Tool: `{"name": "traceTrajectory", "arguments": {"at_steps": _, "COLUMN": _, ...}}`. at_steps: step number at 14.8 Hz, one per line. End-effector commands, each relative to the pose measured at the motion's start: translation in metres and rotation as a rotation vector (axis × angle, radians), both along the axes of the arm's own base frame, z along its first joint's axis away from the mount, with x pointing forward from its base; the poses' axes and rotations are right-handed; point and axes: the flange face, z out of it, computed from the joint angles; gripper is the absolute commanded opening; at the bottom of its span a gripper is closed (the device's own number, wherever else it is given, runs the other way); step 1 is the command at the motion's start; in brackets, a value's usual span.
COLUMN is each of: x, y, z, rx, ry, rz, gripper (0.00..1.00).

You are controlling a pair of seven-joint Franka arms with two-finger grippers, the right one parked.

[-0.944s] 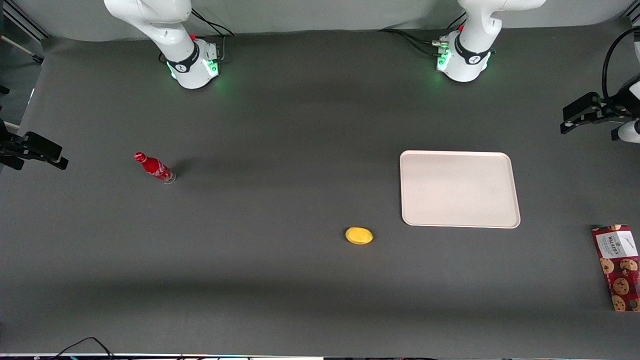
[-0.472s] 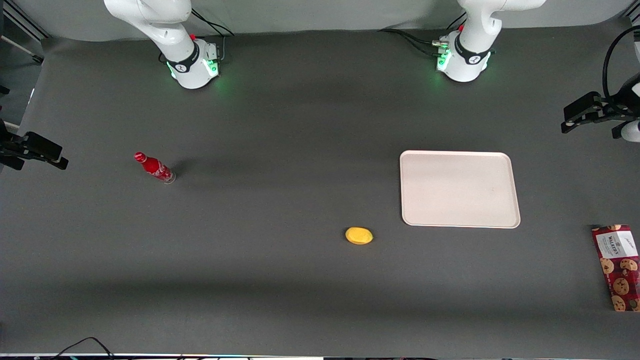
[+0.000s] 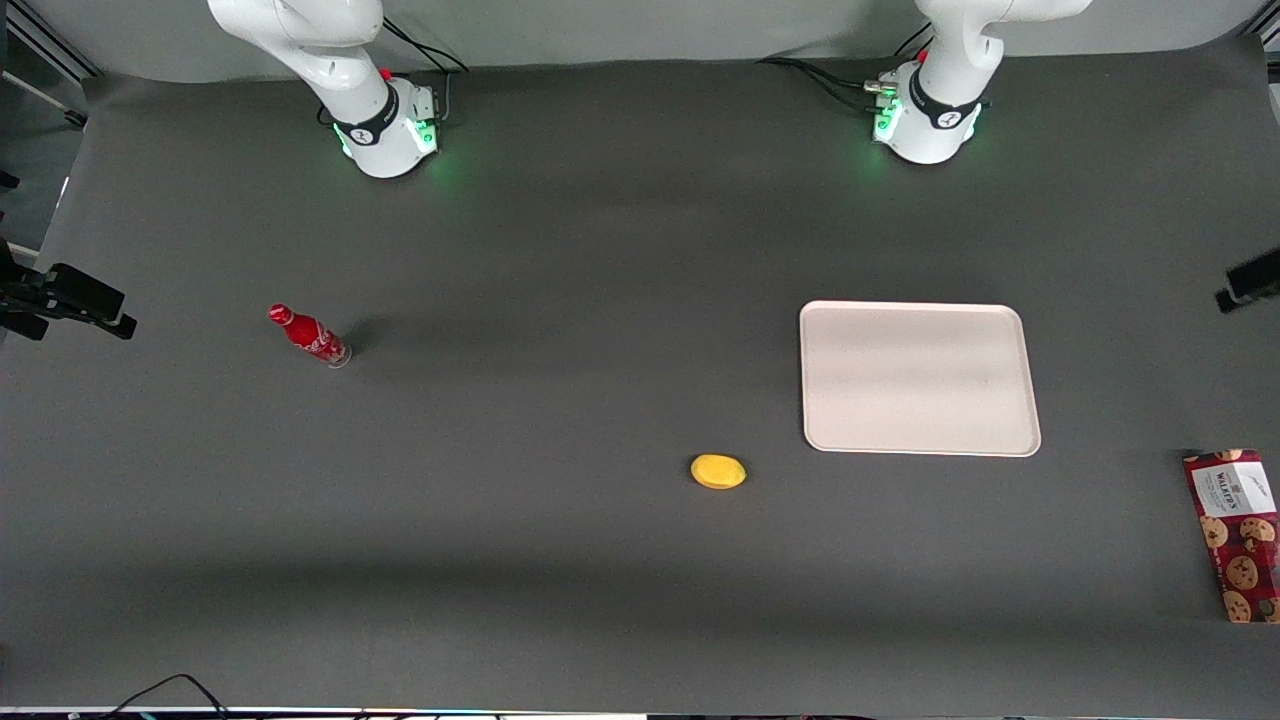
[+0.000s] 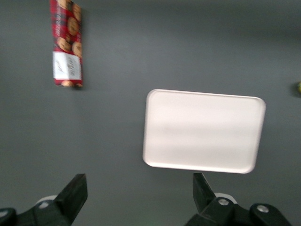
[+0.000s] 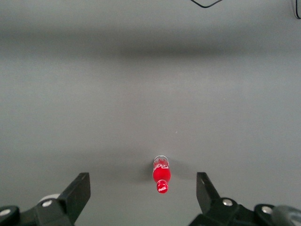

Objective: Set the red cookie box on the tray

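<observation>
The red cookie box (image 3: 1236,535) lies flat on the dark grey counter (image 3: 560,540) at the working arm's end, with its white label panel at the end farther from the front camera. It is well apart from the tray (image 3: 919,378) and a little nearer to the front camera than the tray. The tray lies flat on the counter and carries nothing.

The gripper (image 4: 139,194) hangs high above the counter with nothing in it. In the left wrist view its two dark fingers (image 4: 74,193) are spread wide, so the jaws stand open, and both the red cookie box (image 4: 67,43) and the tray (image 4: 203,130) show under them. In the front view only a dark piece of the arm shows at the picture's edge.

A small yellow object (image 3: 718,471) lies on the counter near the tray's corner, a bit nearer to the front camera. A small red bottle (image 3: 308,335) stands far off toward the parked arm's end of the counter.
</observation>
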Motion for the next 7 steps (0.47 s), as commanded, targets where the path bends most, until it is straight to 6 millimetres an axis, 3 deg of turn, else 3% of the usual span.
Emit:
{"name": "traceTrajectory", "arguments": {"at_steps": 1, "x": 0.062, "y": 0.058, "z": -0.050, "rx": 0.092, "ry": 0.011, "rz": -0.099, "gripper": 1.00}}
{"name": "traceTrajectory", "arguments": {"at_steps": 4, "x": 0.099, "y": 0.107, "z": -0.118, "rx": 0.123, "ry": -0.046, "rz": -0.183, "gripper": 1.00}}
{"name": "traceTrajectory", "arguments": {"at_steps": 7, "x": 0.122, "y": 0.147, "z": -0.183, "rx": 0.146, "ry": -0.083, "rz": -0.241, "gripper": 1.00}}
